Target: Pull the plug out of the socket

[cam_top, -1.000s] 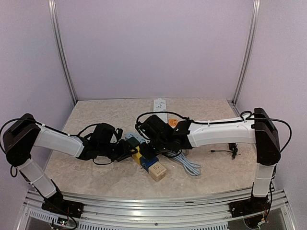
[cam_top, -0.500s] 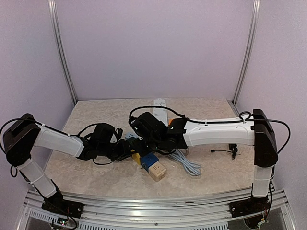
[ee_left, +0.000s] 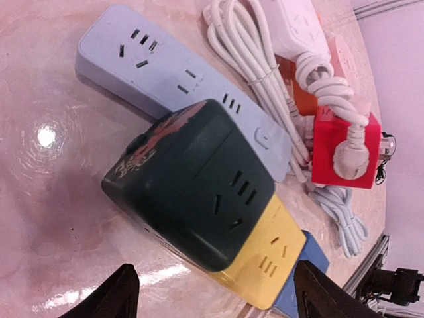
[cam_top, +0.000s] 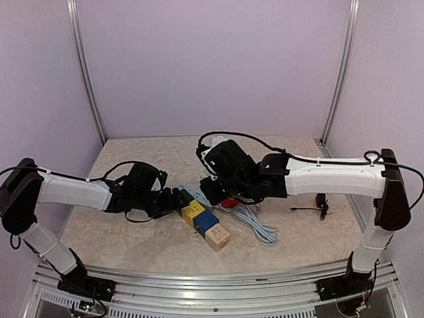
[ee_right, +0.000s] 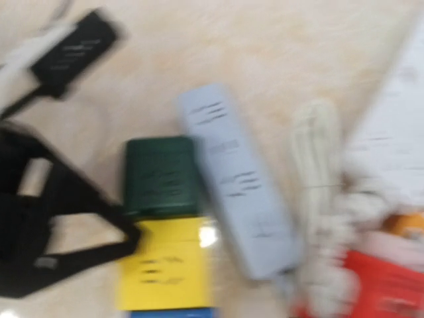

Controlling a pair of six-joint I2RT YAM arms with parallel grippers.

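Dark-green cube socket [ee_left: 192,185] bare, left fingers [ee_left: 122,295] released; white plug [ee_left: 349,159] seemingly unpulled in red cube socket [ee_left: 368,142]; right fingers indiscernible.

Your right wrist view is smeared: slot markings on the green cube [ee_right: 161,175] and yellow cube [ee_right: 165,265] are unreadable, and the blue cube [ee_right: 172,313] and red cube [ee_right: 391,285] run off its bottom edge. From above, the right gripper [cam_top: 218,192] is buried under its wrist; you cannot tell how its jaws stand. In your left wrist view, the gripper's right finger hides much of the blue cube.
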